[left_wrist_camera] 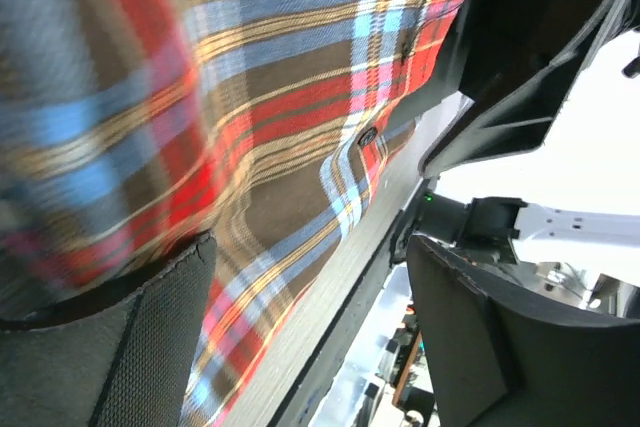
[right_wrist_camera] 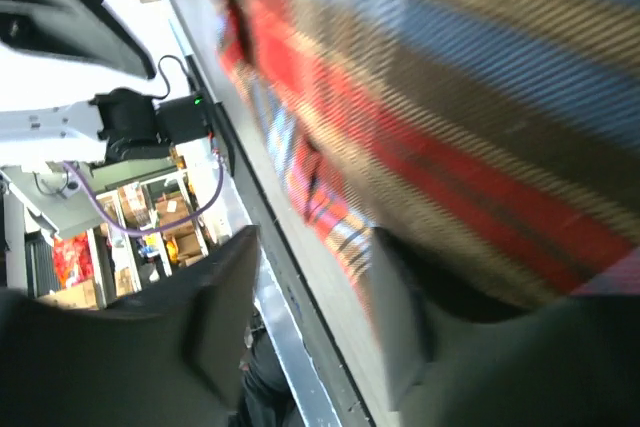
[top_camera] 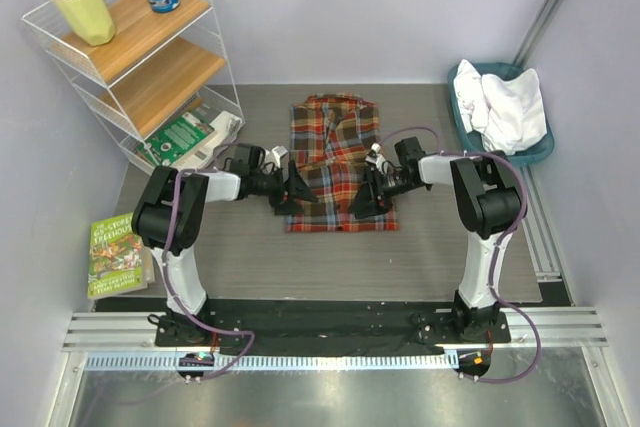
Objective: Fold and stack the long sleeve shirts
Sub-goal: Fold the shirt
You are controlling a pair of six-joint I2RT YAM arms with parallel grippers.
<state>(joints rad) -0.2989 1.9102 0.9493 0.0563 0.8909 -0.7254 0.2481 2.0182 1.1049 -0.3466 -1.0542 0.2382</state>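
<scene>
Plaid shirt [top_camera: 338, 152] is lying folded on the bench [top_camera: 220, 247], centre frame. The left claw [top_camera: 288, 192] and right claw [top_camera: 361, 197] are standing open at its side edges (white shirt [top_camera: 510, 107] is sitting in the basket [top_camera: 462, 117], upper right).

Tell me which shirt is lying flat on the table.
The plaid shirt, folded. The white shirt is bunched up in the teal basket.

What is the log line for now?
left pincer: open, left edge of plaid shirt | right pincer: open, its right edge | white shirt: in basket
</scene>
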